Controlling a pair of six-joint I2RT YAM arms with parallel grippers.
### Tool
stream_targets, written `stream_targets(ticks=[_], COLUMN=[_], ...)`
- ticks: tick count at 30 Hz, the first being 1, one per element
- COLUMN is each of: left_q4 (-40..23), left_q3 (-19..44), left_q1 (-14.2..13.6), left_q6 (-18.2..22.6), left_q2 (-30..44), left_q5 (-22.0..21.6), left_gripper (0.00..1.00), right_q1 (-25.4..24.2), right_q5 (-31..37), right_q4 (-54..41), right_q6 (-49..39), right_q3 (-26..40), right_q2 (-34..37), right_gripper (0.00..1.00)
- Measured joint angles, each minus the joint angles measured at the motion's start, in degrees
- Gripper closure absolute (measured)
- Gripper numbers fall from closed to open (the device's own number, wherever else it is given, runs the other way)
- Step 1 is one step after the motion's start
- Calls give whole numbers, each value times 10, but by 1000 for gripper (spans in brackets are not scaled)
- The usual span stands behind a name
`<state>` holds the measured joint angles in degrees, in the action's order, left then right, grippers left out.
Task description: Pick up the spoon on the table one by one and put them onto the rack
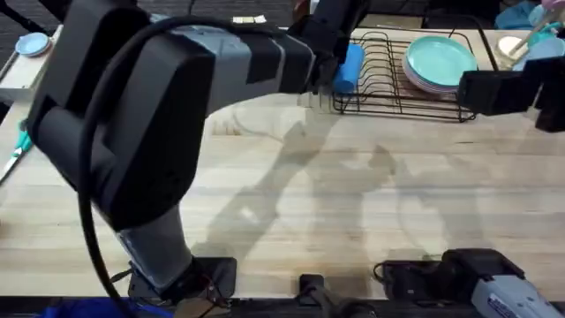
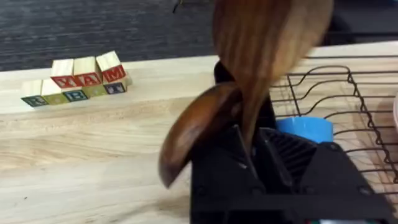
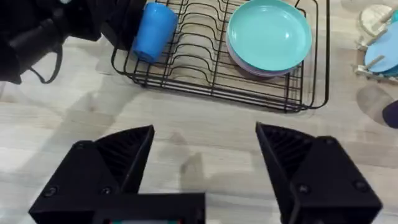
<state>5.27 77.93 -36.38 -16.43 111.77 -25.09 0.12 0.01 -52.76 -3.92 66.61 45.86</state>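
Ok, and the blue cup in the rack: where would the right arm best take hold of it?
Probably across the middle of the blue cup, coming down from above. It lies on its side on the wires of the rack, so its rounded sides are exposed and the open fingers of the right gripper could straddle it.

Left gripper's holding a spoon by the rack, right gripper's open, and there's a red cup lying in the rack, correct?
Not quite: the cup is blue, not red, as the right wrist view shows. The rest stands: the left gripper holds a spoon by the rack, and the right gripper is open.
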Motion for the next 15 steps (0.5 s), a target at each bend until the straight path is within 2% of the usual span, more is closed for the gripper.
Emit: stream_targets(ticks=[1,2,4,15], left_q4=[-2,-1,1,-6], left_q3=[0,0,0,0], left_q1=[0,0,0,0], left_q6=[1,4,13,50], left_q2=[0,0,0,-5], left_q5=[0,0,0,-1], left_gripper=[785,668,593,437], right_q1=[0,0,0,0], right_q5=[0,0,0,0], right_q4=[0,0,0,0], right_q6=[0,0,0,0], right_q3=[0,0,0,0], right_q2=[0,0,0,0], right_gripper=[9,10,9,9])
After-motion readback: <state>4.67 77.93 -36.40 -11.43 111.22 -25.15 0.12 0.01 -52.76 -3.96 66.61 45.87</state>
